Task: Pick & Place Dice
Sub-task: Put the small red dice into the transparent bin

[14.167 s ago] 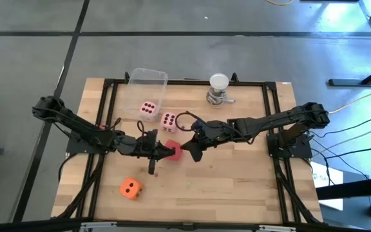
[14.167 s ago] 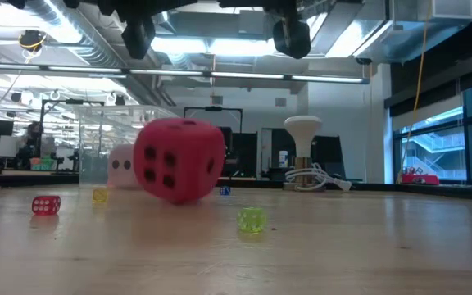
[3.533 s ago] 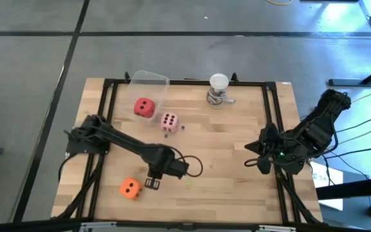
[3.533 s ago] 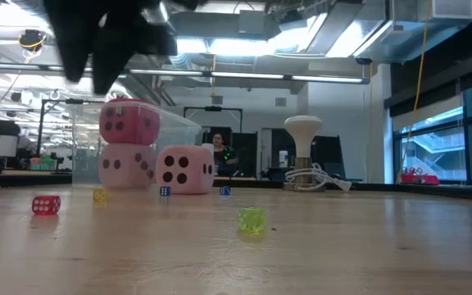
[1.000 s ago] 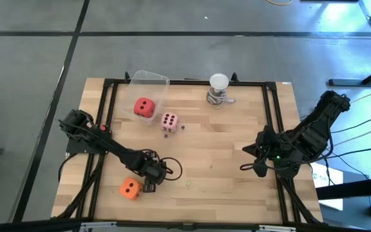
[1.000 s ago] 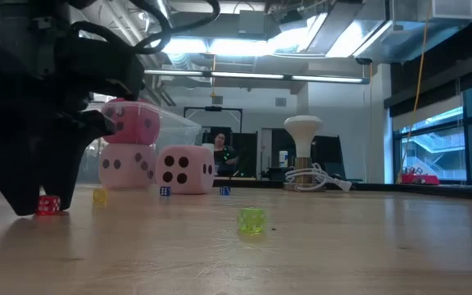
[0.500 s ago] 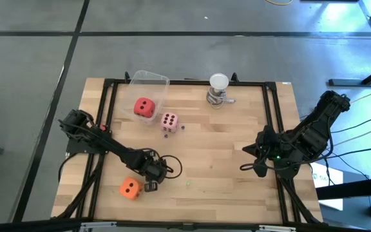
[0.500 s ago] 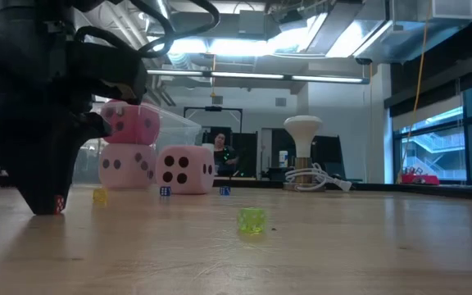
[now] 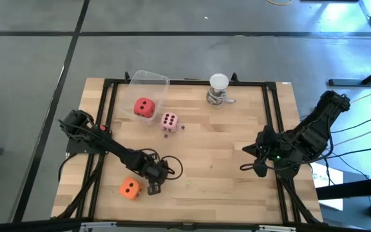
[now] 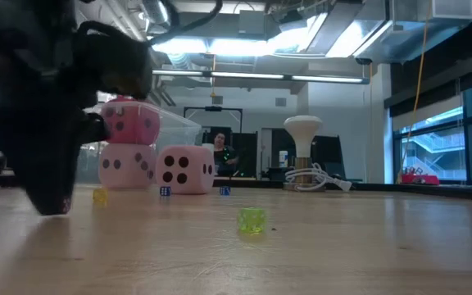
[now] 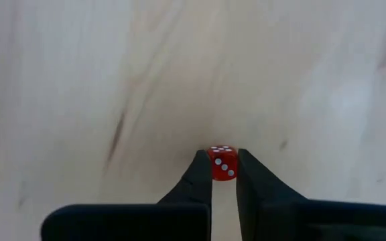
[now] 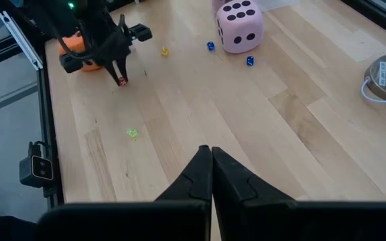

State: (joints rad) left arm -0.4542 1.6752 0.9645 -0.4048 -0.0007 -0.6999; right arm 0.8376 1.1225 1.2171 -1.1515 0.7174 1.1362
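Note:
My left gripper (image 9: 153, 189) is down at the table near its front left, right beside the orange die (image 9: 129, 188), and is shut on a small red die (image 11: 222, 164). The large red die (image 9: 144, 107) sits in the clear container (image 9: 150, 81), on top of a pale pink die (image 10: 126, 166). The second pale pink die (image 9: 168, 120) rests on the table next to the container. My right gripper (image 9: 257, 169) is shut and waits at the table's right edge. My left gripper pinches the small red die between its two fingertips (image 11: 203, 167), one on each opposite side face. The fingers come from above, pointing down at the table. The die's white-pipped face (image 11: 224, 169) shows between them. Whether the die is off the wood I cannot tell.
Small dice lie scattered on the table: a yellow-green one (image 10: 251, 220), a yellow one (image 10: 99, 195) and two blue ones (image 10: 164, 192) near the pink die. A white round-topped object (image 9: 218, 89) on a metal base stands at the far edge. A black frame rail (image 9: 277, 135) runs along the sides.
In the low view my left gripper's fingers have drawn together from a wide stance around the small red die into a narrow point on it. The gripper now shows blurred there. The large red die has moved into the clear container and my right arm has moved to the table's right edge.

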